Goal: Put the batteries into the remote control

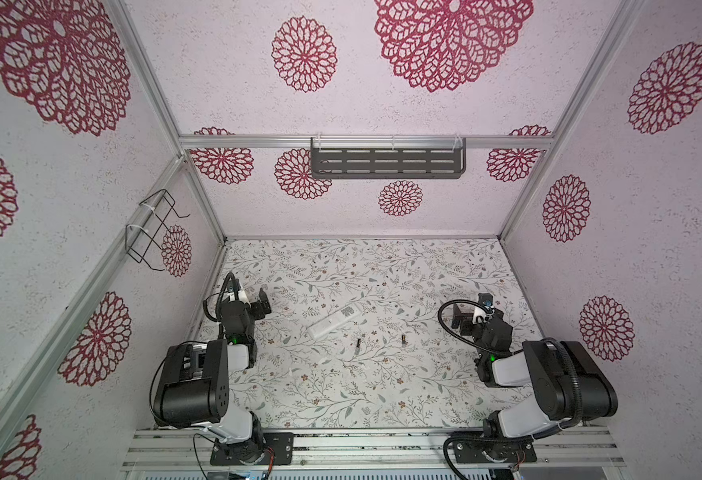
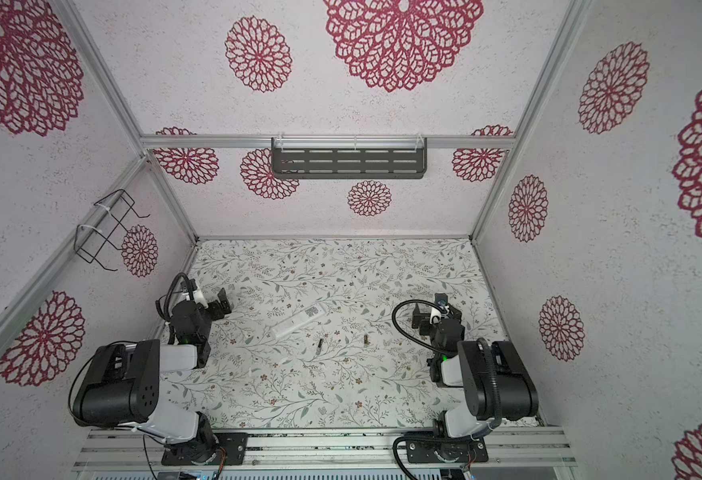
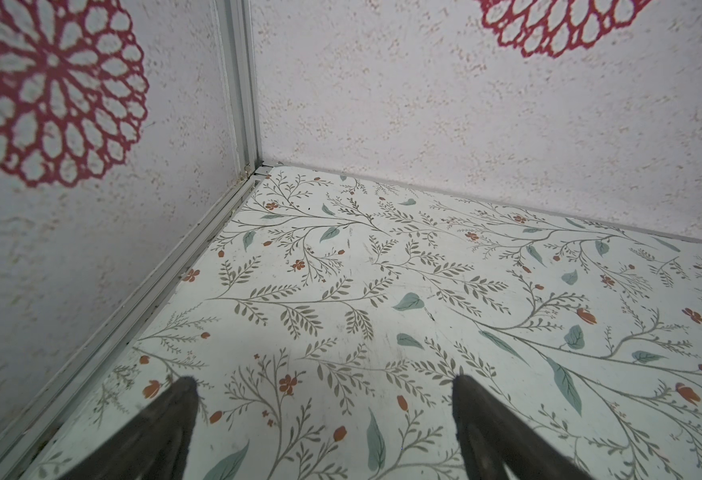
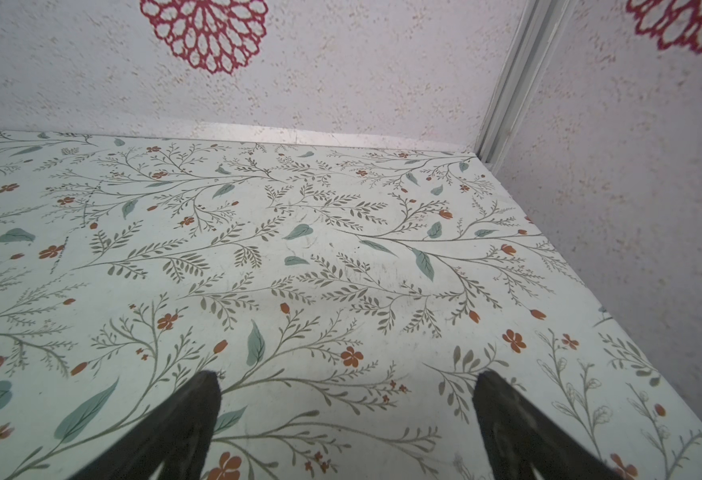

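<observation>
Mid-table lies the remote (image 1: 334, 320), label face up, likely so that the back, where the cells go, can be reached. Just in front of the remote the batteries (image 1: 358, 343) lie loose, apart from each other and touching nothing, so loading has not begun. Left of the remote the left gripper (image 1: 264, 302) hangs with jaws spread wide and empty; right of the remote the right gripper (image 1: 456, 319) does likewise — both well apart from it. The table (image 1: 341, 395) is flat, floral-printed and faintly scuffed. Behind the remote rise pale textured walls (image 1: 341, 216) with red rosettes (image 1: 304, 54) — and a slotted shelf (image 1: 386, 162).
</observation>
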Robot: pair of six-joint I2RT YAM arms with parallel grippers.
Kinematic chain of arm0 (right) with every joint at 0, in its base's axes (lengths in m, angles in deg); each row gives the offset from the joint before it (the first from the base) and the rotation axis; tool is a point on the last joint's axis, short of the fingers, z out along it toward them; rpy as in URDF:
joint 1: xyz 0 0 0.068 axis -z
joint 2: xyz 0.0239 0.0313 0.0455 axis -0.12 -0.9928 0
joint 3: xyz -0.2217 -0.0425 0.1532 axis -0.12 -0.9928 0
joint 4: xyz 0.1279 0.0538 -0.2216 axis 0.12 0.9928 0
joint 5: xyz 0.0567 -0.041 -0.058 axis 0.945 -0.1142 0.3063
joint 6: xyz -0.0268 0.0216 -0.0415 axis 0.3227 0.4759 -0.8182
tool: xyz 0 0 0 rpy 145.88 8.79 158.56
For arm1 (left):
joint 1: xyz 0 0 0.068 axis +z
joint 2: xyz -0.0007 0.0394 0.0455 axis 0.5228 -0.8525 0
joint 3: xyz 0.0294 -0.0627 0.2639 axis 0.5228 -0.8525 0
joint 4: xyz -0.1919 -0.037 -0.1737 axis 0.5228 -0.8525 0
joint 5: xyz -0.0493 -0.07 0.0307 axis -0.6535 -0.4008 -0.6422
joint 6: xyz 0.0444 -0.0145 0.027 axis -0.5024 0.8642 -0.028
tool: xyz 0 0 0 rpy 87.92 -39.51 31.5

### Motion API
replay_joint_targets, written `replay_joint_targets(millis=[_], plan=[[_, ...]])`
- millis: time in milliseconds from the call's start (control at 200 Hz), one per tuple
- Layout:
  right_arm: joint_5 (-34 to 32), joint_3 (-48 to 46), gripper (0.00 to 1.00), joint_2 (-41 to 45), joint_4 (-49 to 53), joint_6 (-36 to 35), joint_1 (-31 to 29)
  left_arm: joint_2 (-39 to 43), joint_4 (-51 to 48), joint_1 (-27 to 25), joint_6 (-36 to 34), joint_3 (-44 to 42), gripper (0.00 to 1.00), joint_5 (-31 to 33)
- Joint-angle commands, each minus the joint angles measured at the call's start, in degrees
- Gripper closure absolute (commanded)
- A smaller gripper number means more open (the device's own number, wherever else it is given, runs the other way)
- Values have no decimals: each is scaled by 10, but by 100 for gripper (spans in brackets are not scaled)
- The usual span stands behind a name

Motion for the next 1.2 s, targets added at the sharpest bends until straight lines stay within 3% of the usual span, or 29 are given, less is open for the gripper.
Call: replay_joint_targets(millis=[0,326,441,571,681,816,972,1142,1197], plan=[[-9,10,1,4,-15,9,1,-1,0,-3,-13,6,3,-1],[-10,11,1,4,-15,9,1,4,-1,-2,-15,7,3,-9],[-9,11,1,5,-13,10,1,42,-157,-8,-19,73,3,-4],[-5,15,1,3,-5,11,3,32,-309,-20,-21,171,3,17],[-1,16,1,4,-5,12,5,22,-402,-73,-9,238,3,121],[-44,25,1,52,52,6,-10,12,-481,-152,10,289,3,179],[-97,78,1,156,243,42,-31,-3,-545,-199,56,315,3,22],[-50,155,1,242,457,118,-42,-24,-560,-207,121,324,3,-139],[-36,172,1,265,510,136,-46,-31,-557,-214,135,324,3,-164]])
